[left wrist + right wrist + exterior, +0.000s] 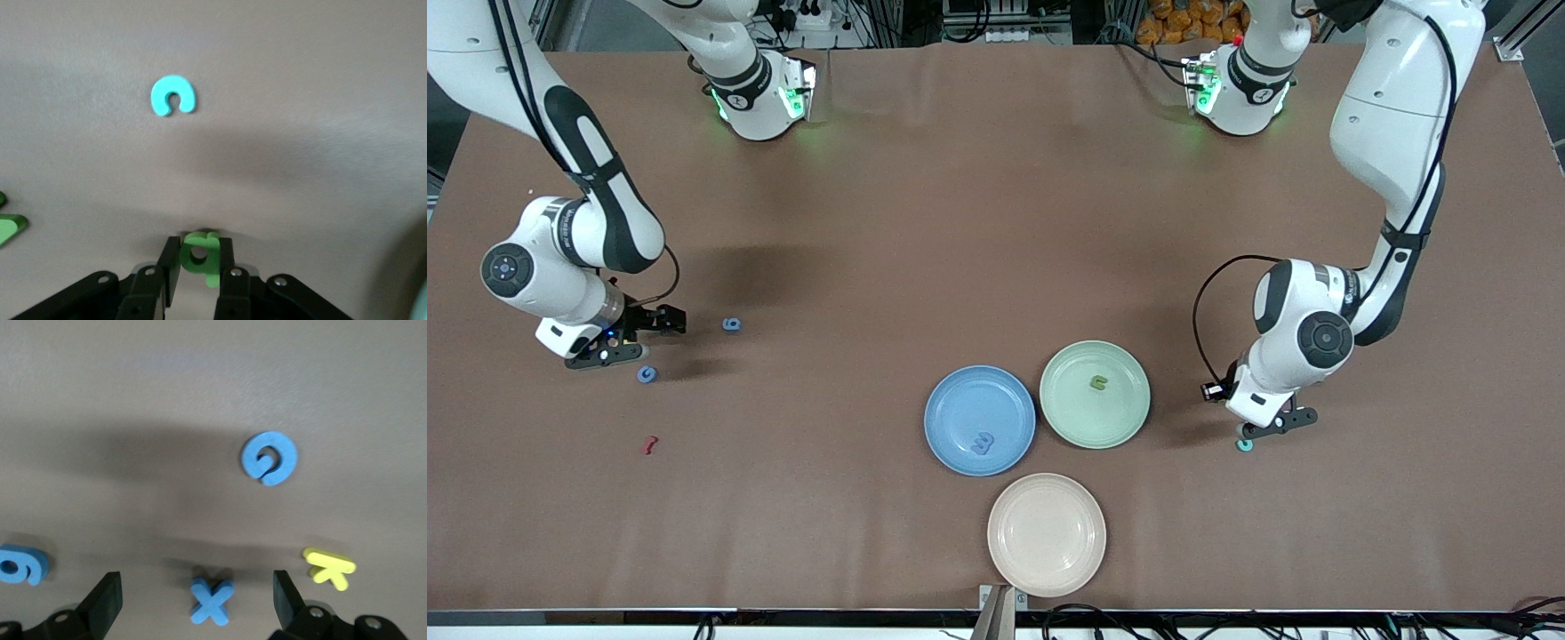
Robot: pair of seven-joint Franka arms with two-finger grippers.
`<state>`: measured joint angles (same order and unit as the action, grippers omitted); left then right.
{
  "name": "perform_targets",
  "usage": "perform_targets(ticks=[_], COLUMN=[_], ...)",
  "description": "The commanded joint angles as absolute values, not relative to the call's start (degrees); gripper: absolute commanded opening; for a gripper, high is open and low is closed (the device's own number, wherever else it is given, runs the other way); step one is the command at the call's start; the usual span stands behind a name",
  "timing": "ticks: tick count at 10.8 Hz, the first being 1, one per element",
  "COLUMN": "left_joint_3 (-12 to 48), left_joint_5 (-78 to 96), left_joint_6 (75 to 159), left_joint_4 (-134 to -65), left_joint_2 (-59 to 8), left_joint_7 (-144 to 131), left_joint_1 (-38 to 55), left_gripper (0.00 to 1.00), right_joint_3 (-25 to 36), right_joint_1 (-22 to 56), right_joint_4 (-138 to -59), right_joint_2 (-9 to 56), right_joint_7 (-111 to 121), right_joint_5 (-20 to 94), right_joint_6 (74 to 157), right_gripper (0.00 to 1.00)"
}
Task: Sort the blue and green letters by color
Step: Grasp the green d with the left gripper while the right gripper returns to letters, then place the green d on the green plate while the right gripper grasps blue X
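Observation:
My left gripper (199, 248) is shut on a green letter (197, 257), low over the table beside the green plate (1129, 418); in the front view this gripper (1272, 427) hides the letter. A green letter (1098, 383) lies in the green plate and a blue letter (983, 442) in the blue plate (951, 400). My right gripper (195, 583) is open, low over a blue X (212, 601) that lies between its fingers. A blue G (269, 458) and a blue 6 (23, 563) lie nearby. Two blue letters (732, 324) (647, 374) show beside the right gripper (609, 356).
A teal C (173, 95) lies by the left gripper and also shows in the front view (1243, 444). Green pieces (10, 227) lie close by. A yellow letter (328, 568) lies next to the X. A red squiggle (650, 444) and a beige plate (1047, 569) lie nearer the front camera.

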<state>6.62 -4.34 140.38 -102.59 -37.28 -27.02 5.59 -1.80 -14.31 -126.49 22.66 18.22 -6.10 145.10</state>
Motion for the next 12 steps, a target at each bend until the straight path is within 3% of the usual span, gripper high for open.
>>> perform_targets(ticks=[1, 7, 12], left_joint_3=[6.2, 5.4, 4.0], left_joint_5=[-5.1, -2.6, -1.7], left_joint_6=[136.6, 134.5, 134.3], left_joint_4=[-102.1, -98.7, -93.0], left_joint_2=[-33.2, -31.6, -35.6], left_joint_7=[-26.6, -33.6, -46.1], left_joint_1=[7.2, 15.2, 24.2], left_gripper=[0.12, 0.12, 0.13], right_joint_3=[-2.8, -2.8, -2.8], right_joint_1=[-15.5, -17.0, -16.9], right_joint_4=[-130.0, -130.0, -130.1], right_joint_2=[20.7, 21.1, 22.1], right_joint_7=[18.8, 20.7, 20.7], right_joint_5=[-6.5, -6.5, -4.3], right_joint_6=[145.6, 145.6, 146.6], right_gripper=[1.0, 1.0, 1.0])
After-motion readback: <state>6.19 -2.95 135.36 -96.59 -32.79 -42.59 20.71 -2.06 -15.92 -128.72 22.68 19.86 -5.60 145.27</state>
